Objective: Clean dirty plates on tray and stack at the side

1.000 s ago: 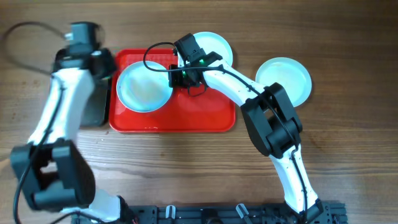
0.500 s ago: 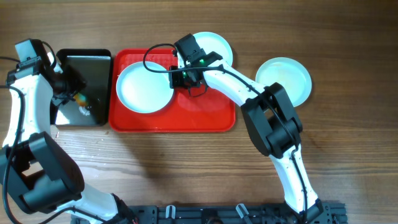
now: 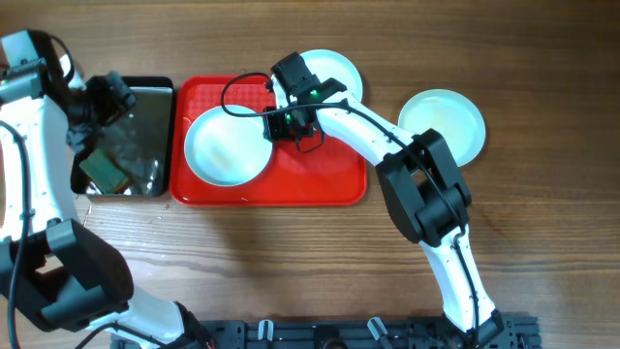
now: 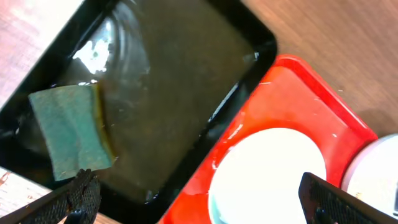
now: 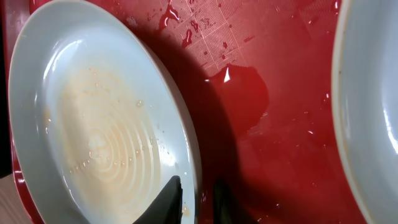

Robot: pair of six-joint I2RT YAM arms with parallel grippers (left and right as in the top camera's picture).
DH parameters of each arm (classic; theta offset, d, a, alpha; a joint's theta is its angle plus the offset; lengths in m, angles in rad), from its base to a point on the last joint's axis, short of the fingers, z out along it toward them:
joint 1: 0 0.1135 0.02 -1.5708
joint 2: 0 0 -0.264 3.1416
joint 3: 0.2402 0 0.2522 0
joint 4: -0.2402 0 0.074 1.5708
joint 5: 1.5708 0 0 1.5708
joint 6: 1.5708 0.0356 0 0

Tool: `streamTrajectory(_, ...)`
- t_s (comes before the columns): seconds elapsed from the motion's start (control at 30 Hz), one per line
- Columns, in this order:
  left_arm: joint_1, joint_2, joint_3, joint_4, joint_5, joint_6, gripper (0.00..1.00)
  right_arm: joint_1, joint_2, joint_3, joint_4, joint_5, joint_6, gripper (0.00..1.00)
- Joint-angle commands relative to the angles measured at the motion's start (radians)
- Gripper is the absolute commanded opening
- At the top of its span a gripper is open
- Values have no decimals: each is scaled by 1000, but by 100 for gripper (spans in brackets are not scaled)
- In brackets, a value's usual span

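L claw [image 4: 198, 193] gapes empty over black tray [image 4: 174, 81], sponge [image 4: 68, 130] inside; R claw [image 5: 196, 199] straddles plate [image 5: 93, 124] rim on red tray [image 5: 249, 93], grip unclear. Plate looks faintly smeared; 2nd plate [image 3: 334, 68] and 3rd plate [image 3: 443, 126] lie apart, unstacked.

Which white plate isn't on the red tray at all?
The round white plate far right, on the wooden table. A second plate lies inside the flat red plastic tray; a third plate overlaps its far corner.
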Motion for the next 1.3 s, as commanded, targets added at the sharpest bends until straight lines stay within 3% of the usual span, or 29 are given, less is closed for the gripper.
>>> streamTrajectory(0.0,-64,-2,16,-1,12,9,100,8,38,24,9,25,-17,28)
streamTrajectory(0.1,-83,-2,16,20,12,8,100,20,56,24,8,24,-10,24)
streamTrajectory(0.17,-83,-2,16,27,12,3,100,23,58,24,7,24,-10,6)
streamTrajectory(0.2,-82,-2,16,27,12,1,100,23,57,24,5,22,-10,4)
streamTrajectory(0.4,-82,-2,15,27,8,0,100,4,-9,31,-24,-7,-47,4)
streamTrajectory(0.7,-59,-2,15,18,-34,-26,100,-128,-323,32,-210,88,-125,4)
streamTrajectory(1.1,-40,-2,15,15,-34,-25,100,-382,-512,31,-432,582,-145,4)
streamTrajectory(1.27,-39,-2,15,3,-36,-25,100,-520,-511,-20,-474,546,-114,4)
